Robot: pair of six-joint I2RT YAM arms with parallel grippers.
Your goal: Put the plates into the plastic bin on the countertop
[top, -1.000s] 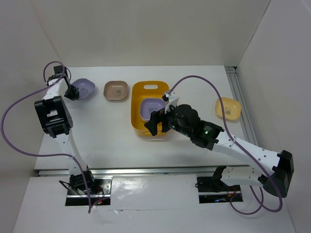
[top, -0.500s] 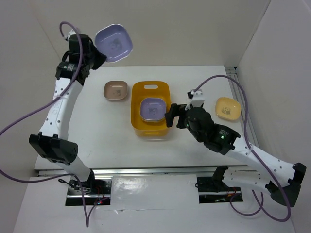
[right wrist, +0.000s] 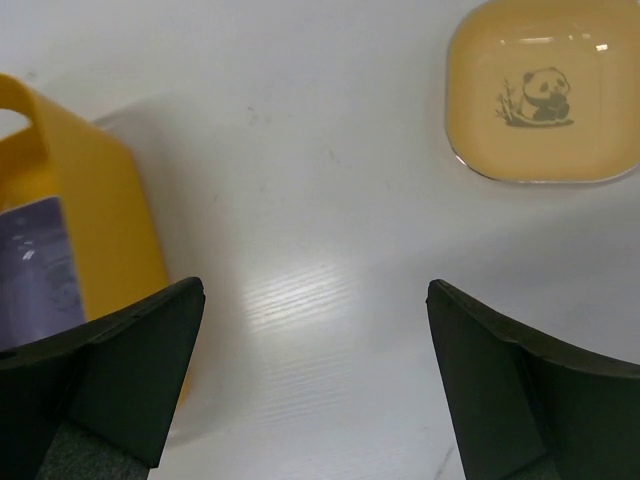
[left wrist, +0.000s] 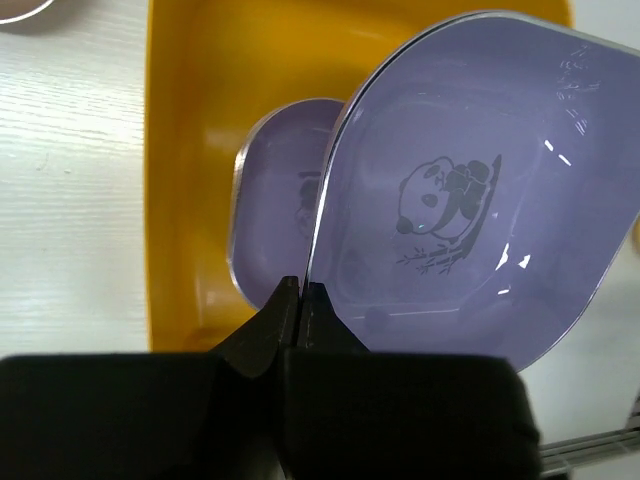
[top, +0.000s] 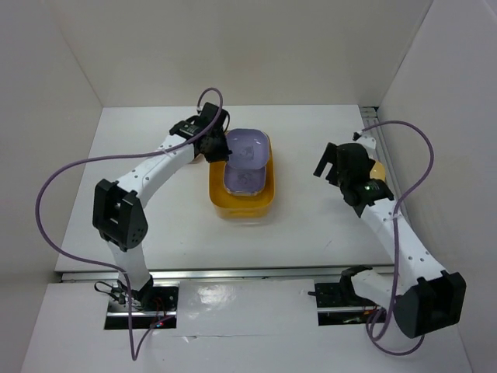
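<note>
My left gripper (top: 220,148) (left wrist: 300,292) is shut on the rim of a lavender plate (top: 248,146) (left wrist: 480,190) and holds it tilted over the orange-yellow plastic bin (top: 220,200) (left wrist: 190,150). A second lavender plate (top: 242,180) (left wrist: 272,220) lies inside the bin. My right gripper (top: 332,162) (right wrist: 315,330) is open and empty above the white countertop (top: 155,202), between the bin (right wrist: 95,190) and a yellow plate (right wrist: 540,95). In the top view that yellow plate (top: 379,166) is mostly hidden behind the right wrist. A pinkish-brown plate is mostly out of view.
A sliver of a pale plate rim (left wrist: 20,8) shows left of the bin in the left wrist view; my left arm hides that spot from above. White walls close in the back and both sides. A metal rail (top: 384,155) runs along the right edge.
My left arm swung the lavender plate down from high at the back left to over the bin. My right arm drew away from the bin to the right, toward the yellow plate.
</note>
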